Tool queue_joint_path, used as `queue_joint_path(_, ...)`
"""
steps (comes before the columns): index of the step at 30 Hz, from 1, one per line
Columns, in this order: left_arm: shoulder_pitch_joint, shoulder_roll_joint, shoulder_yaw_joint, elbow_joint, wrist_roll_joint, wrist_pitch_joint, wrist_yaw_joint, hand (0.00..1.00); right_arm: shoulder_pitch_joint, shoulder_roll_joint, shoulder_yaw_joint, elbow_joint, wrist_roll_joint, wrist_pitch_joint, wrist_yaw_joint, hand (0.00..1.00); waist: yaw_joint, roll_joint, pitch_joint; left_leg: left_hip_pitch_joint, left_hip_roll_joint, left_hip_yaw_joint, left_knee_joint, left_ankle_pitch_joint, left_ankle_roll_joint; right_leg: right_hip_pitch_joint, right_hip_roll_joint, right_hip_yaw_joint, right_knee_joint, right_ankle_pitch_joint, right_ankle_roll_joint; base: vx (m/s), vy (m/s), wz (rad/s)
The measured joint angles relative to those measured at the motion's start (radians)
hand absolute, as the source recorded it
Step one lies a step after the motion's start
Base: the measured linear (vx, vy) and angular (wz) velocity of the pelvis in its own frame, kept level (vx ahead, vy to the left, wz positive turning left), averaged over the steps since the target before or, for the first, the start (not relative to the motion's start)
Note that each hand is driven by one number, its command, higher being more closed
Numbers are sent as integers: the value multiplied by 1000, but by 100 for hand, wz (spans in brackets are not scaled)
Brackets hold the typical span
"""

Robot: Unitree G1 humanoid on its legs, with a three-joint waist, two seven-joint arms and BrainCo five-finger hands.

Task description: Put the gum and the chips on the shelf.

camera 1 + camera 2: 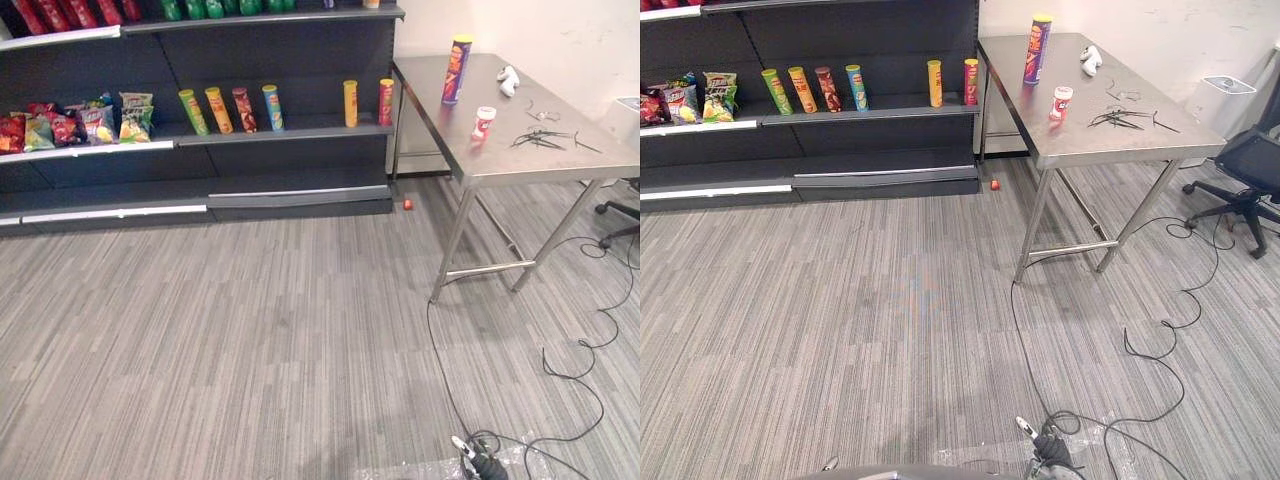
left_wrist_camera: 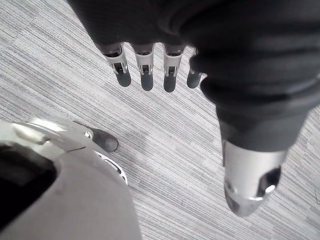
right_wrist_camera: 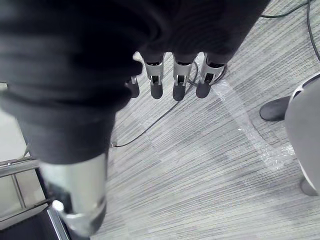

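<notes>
A tall purple chips can (image 1: 457,68) stands upright at the back of the steel table (image 1: 560,160), far to my right. A small red-and-white gum tub (image 1: 483,122) stands just in front of it, nearer the table's edge. The dark shelf (image 1: 290,132) runs along the back left and holds a row of upright chips cans (image 1: 230,110). My left hand (image 2: 146,70) hangs over the carpet with straight fingers and holds nothing. My right hand (image 3: 177,80) also hangs low over the carpet, its fingers relaxed and empty. Both hands are far from the table.
Snack bags (image 1: 80,122) fill the shelf's left section. A white object (image 1: 508,80) and black cable ties (image 1: 545,138) lie on the table. A small red thing (image 1: 407,204) lies on the floor by the shelf's corner. An office chair (image 1: 1245,170) stands beyond the table.
</notes>
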Motion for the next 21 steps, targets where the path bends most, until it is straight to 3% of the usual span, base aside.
queue_joint_path(5, -6, 1, 0, 0, 0, 0, 34, 0, 0, 1, 5, -4, 3, 0, -1, 0, 1, -5, 4, -14, 1, -13, 1, 2, 1, -7, 0, -17, 5, -4, -5, -17, -21, 8)
queue_joint_path(8, -28, 2, 31, -1, 1, -14, 65, 0, -17, -2, 21, -13, 23, 21, 5, 0, -3, -16, 52, -34, 9, -11, 88, -33, -16, -14, -10, -26, 78, -46, -25, -6, -31, 10)
queue_joint_path(9, -34, 7, 46, -5, -8, -24, 61, 0, -22, 4, 25, -23, 23, 31, 23, 0, -3, -31, 76, -92, 20, -5, 215, -71, -21, -40, -21, -32, 137, -83, -34, -93, -50, 27)
queue_joint_path(10, -34, 19, 52, -20, -13, -31, 45, 0, -22, 10, 45, -40, 20, 41, 40, 0, -1, -56, 95, -179, 26, -2, 383, -84, -19, -62, -38, -40, 190, -118, -41, -105, -65, 31)
queue_joint_path(11, -35, 21, 54, -39, -15, -36, 37, 0, -24, 10, 54, -44, 17, 42, 47, 0, -1, -65, 104, -228, 35, -2, 483, -83, -19, -67, -43, -46, 208, -129, -42, -95, -79, 27)
queue_joint_path(13, -27, 1, 72, -68, -15, -42, 21, 0, -24, -7, 99, -71, 13, 42, 44, 0, 4, -38, 124, -369, 95, -3, 775, -70, -21, -69, -30, -42, 266, -170, -63, -17, -20, 4)
queue_joint_path(14, -24, -4, 79, -71, -15, -44, 21, 0, -23, -10, 107, -80, 13, 42, 42, 0, 3, -45, 131, -389, 103, -2, 813, -85, -18, -66, -30, -37, 278, -183, -61, 62, 58, -14)
queue_joint_path(15, -19, -8, 81, -73, -15, -48, 20, 0, -32, -15, 121, -83, 13, 43, 41, 0, 3, -34, 137, -401, 109, 0, 809, -124, -16, -62, -36, -22, 297, -194, -63, 103, 91, -23)
queue_joint_path(17, -17, -15, 85, -82, -35, -57, 13, 0, -40, -23, 131, -81, 13, 47, 41, 0, 4, -34, 143, -420, 120, 30, 734, -141, -15, -64, -59, 3, 317, -210, -61, 124, 122, -27)
queue_joint_path(21, -12, -51, 138, -97, -50, -73, 10, 0, -40, -46, 165, -87, 12, 38, 46, 0, 22, -16, 153, -458, 135, 23, 430, -52, -29, -59, -106, 73, 318, -241, -15, 226, 258, -46)
